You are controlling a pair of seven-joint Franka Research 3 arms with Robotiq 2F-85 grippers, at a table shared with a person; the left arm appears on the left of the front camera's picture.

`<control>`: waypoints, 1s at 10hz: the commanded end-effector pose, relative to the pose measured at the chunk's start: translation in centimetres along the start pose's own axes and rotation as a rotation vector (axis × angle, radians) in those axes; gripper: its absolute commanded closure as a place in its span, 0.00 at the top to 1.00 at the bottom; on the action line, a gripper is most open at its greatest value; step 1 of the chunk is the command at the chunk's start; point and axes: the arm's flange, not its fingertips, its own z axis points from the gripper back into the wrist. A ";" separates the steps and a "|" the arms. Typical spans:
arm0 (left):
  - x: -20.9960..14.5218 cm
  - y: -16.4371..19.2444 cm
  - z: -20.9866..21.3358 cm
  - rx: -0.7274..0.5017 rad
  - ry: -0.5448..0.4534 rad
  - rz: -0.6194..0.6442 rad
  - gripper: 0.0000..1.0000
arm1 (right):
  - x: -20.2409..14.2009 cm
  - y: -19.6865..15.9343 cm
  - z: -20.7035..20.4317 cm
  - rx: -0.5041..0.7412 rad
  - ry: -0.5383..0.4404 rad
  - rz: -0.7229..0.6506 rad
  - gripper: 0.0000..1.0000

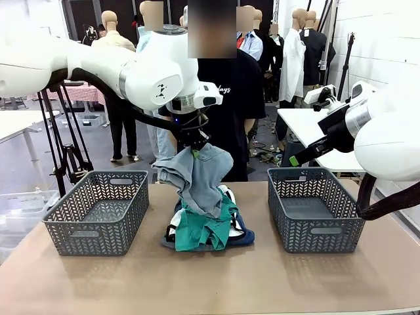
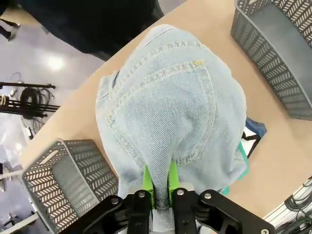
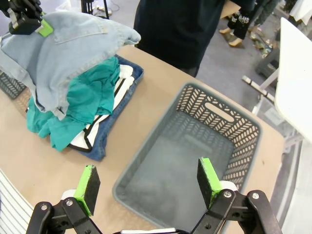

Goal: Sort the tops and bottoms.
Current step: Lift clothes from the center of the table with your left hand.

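My left gripper (image 1: 195, 149) is shut on the faded grey-blue denim bottoms (image 1: 197, 176), which hang from it above the pile in the middle of the table. In the left wrist view the green pads (image 2: 147, 184) pinch a fold of this denim (image 2: 170, 112). Under it lies the teal-green top (image 1: 200, 226) on white shorts with black trim (image 3: 105, 127) and mid-blue denim shorts (image 3: 122, 100). My right gripper (image 3: 148, 183) stands open above the near edge of the right basket (image 3: 195, 161), with nothing between its fingers.
An empty grey basket (image 1: 97, 210) stands left of the pile, a second one (image 1: 315, 209) to the right. A person in a black T-shirt (image 1: 230, 98) stands at the far side of the table. A white table (image 1: 308, 128) is behind the right arm.
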 end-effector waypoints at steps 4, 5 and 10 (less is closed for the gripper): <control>-0.1 -0.3 -1.0 -0.005 0.016 -0.004 0.00 | -0.1 0.0 -0.1 0.007 0.001 0.000 1.00; 0.4 -0.2 0.5 0.021 -0.006 -0.015 0.00 | -0.1 0.0 -0.1 0.007 0.001 0.000 1.00; 3.5 -0.5 8.8 0.061 -0.084 0.017 0.00 | -0.1 0.0 -0.1 0.007 0.001 0.000 1.00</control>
